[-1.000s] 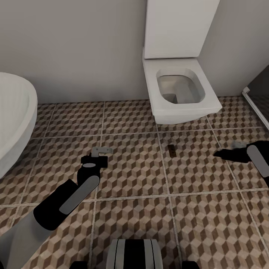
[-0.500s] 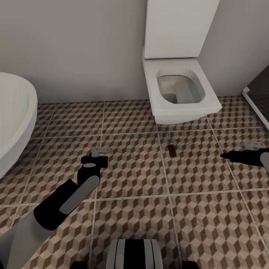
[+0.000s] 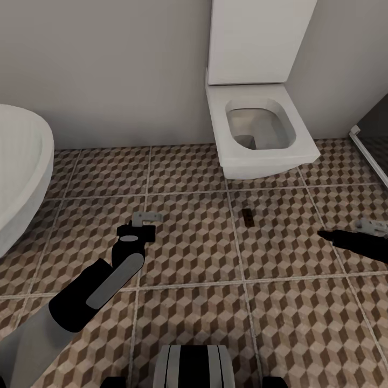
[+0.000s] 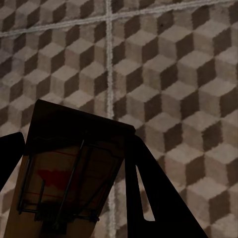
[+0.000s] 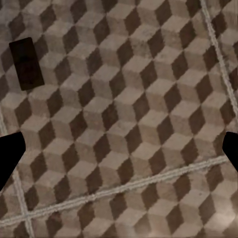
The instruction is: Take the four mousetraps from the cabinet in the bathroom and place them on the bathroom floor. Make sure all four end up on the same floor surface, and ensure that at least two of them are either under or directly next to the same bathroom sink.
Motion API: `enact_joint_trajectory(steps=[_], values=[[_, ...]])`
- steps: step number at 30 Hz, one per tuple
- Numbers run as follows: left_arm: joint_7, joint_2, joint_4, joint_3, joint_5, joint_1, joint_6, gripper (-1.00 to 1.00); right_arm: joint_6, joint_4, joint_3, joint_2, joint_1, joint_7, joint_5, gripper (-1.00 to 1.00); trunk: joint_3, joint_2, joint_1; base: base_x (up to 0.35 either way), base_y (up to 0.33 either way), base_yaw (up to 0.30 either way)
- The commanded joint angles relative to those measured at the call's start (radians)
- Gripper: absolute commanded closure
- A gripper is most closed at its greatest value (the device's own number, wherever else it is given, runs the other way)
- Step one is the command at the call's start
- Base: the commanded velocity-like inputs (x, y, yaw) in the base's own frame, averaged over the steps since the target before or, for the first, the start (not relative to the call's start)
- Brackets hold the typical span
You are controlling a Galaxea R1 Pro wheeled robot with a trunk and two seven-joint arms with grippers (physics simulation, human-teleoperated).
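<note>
Your left gripper (image 4: 79, 193) is clamped on a mousetrap (image 4: 69, 168), red mark on its board, no readable writing. Another mousetrap (image 3: 248, 216) lies on the bathroom floor (image 3: 194, 242) before the toilet (image 3: 258, 129). Your left arm reaches forward near the sink (image 3: 21, 167). Your right gripper (image 5: 119, 148) hangs spread apart above the tiles.

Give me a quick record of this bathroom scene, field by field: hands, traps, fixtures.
left hand: shut on a mousetrap, above the floor
right hand: open, holding nothing
placed trap: flat on the tiles in front of the toilet
sink: on the robot's left
traps near sink: none on the floor there yet
</note>
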Motion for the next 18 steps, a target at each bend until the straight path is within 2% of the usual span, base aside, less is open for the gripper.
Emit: enact_joint_trajectory(steps=[1,7,14,18], values=[[0.008,0.000,-0.001,-0.002,0.007,-0.001,0.004,1.00,0.004,-0.003,-0.001,0.011,0.002,-0.009,-0.011,-1.00,-0.001,0.000,0.000,0.000,0.000,0.000],[0.009,-0.003,-0.001,-0.002,0.007,-0.002,0.004,1.00,0.004,-0.009,-0.005,0.072,0.009,-0.007,-0.015,-1.00,-0.001,0.000,0.000,0.016,-0.035,0.000],[0.010,-0.008,0.002,-0.001,0.007,-0.003,0.000,1.00,0.004,-0.010,-0.003,0.089,0.011,-0.008,-0.016,-1.00,-0.001,0.000,0.000,0.116,-0.165,0.000],[0.009,-0.015,0.002,-0.001,0.007,-0.003,-0.003,1.00,0.004,-0.011,0.012,0.092,0.011,-0.008,-0.013,-1.00,-0.001,0.000,0.000,0.112,-0.105,0.000]])
